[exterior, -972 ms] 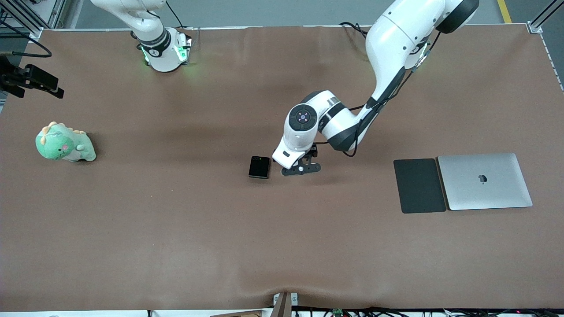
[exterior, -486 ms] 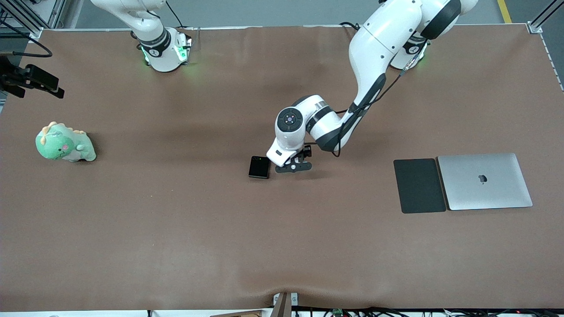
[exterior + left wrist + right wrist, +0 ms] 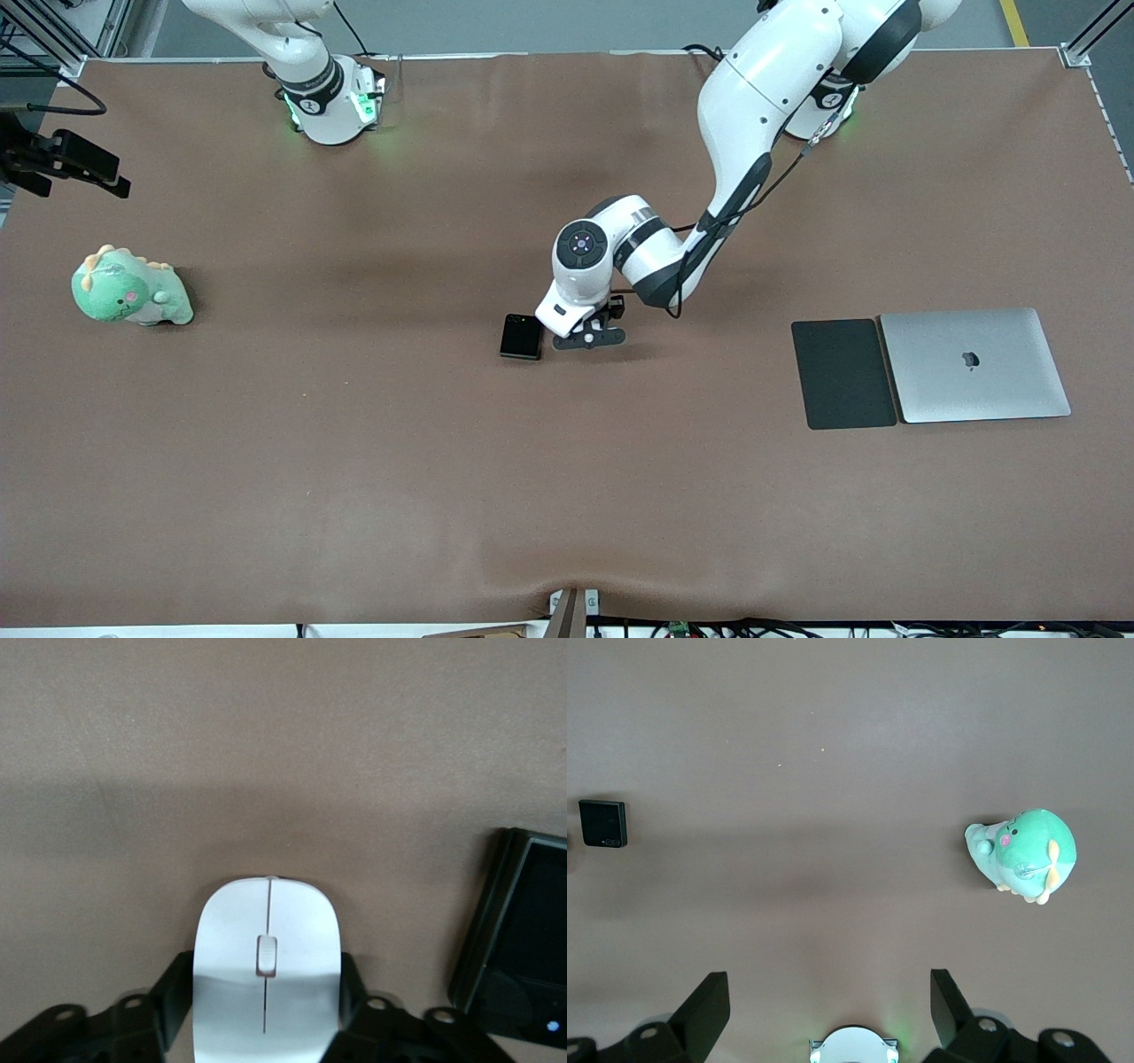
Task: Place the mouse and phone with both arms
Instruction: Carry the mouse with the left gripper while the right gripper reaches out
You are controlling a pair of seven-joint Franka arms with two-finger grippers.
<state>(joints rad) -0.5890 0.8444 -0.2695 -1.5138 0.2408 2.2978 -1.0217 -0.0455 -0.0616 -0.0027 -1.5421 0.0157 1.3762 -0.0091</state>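
Note:
The white mouse (image 3: 267, 939) lies on the brown table, and my left gripper (image 3: 266, 988) is closing on it, black fingers (image 3: 174, 992) at both its sides. In the front view the left gripper (image 3: 588, 336) is low at the table's middle and the wrist above hides the mouse. The black folded phone (image 3: 521, 337) lies flat right beside it, toward the right arm's end, also visible as the phone (image 3: 521, 957) and the phone (image 3: 602, 823). My right gripper (image 3: 826, 1005) is open and empty, waiting high over the right arm's green-lit base (image 3: 332, 102).
A green plush dinosaur (image 3: 131, 288) sits near the right arm's end of the table. A dark-grey flat pad (image 3: 843, 374) and a closed silver laptop (image 3: 974, 365) lie side by side toward the left arm's end. My right gripper's black fingers stick in over the table edge.
The left arm shifted toward the phone and lowered, and its fingers closed in on the mouse. The phone and the right arm have not moved.

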